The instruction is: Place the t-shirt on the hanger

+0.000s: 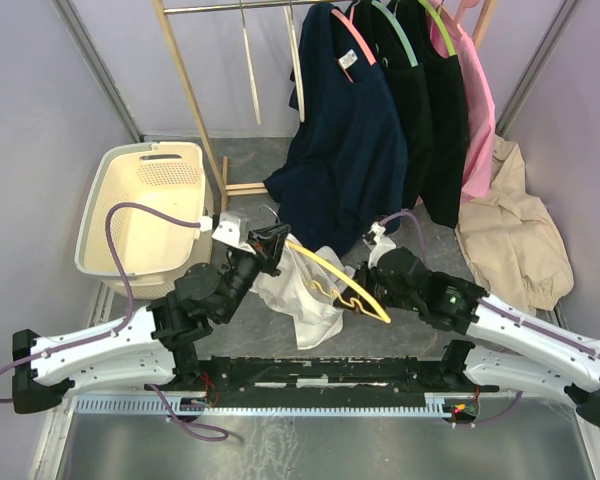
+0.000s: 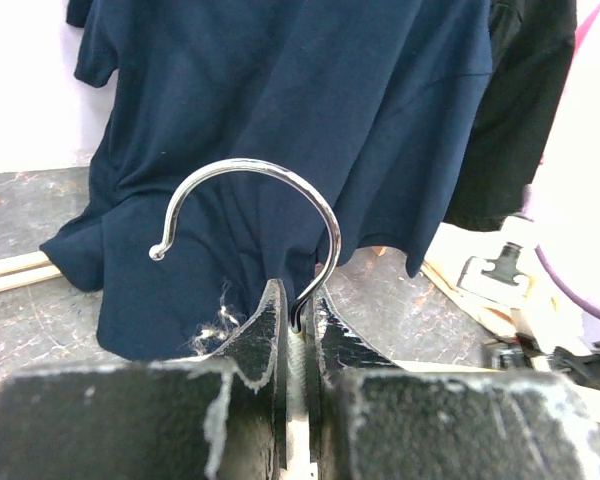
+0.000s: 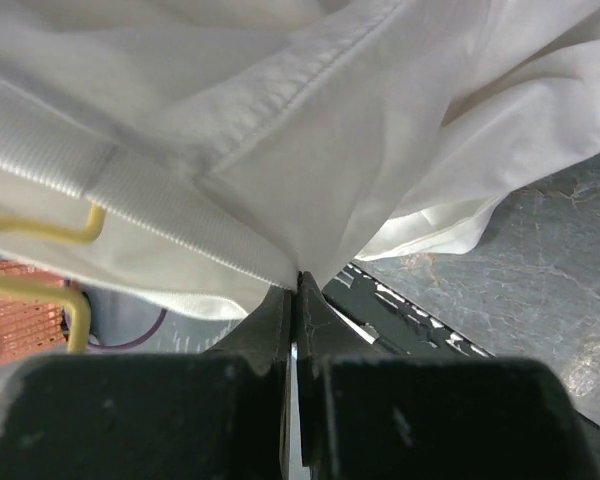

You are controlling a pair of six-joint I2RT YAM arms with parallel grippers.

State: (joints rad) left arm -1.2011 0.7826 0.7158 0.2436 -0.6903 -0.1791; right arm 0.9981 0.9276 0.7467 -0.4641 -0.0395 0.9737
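Far left of the left pincer (image 2: 298,305), well apart from it, we see a cream perforated plastic laundry basket (image 1: 145,215) on the grey tabletop (image 1: 415,338). The left pincer is clamped narrow on the slim yellow clothes hanger (image 1: 328,267) w/ a silver metal hook. Its jaws pinch the neck just below the hook, which arcs up & left above the tips in the wrist view. From there the hanger's yellow arm slopes down to the right, twd the right pincer (image 3: 298,283). The white short-sleeved cotton t-shirt (image 1: 302,300) hangs bunched btwn the two pincers. The hanger arm crosses it & ends in the air above the tabletop. The right pincer is closed tight on a fold of t-shirt fabric, just beside the ribbed neck band. Yellow hanger wire shows left of its tips. Beyond both pincers a navy blue shirt (image 1: 345,150) hangs from a rail. Right of the right pincer, well apart, a beige garment (image 1: 510,240) lies crumpled.
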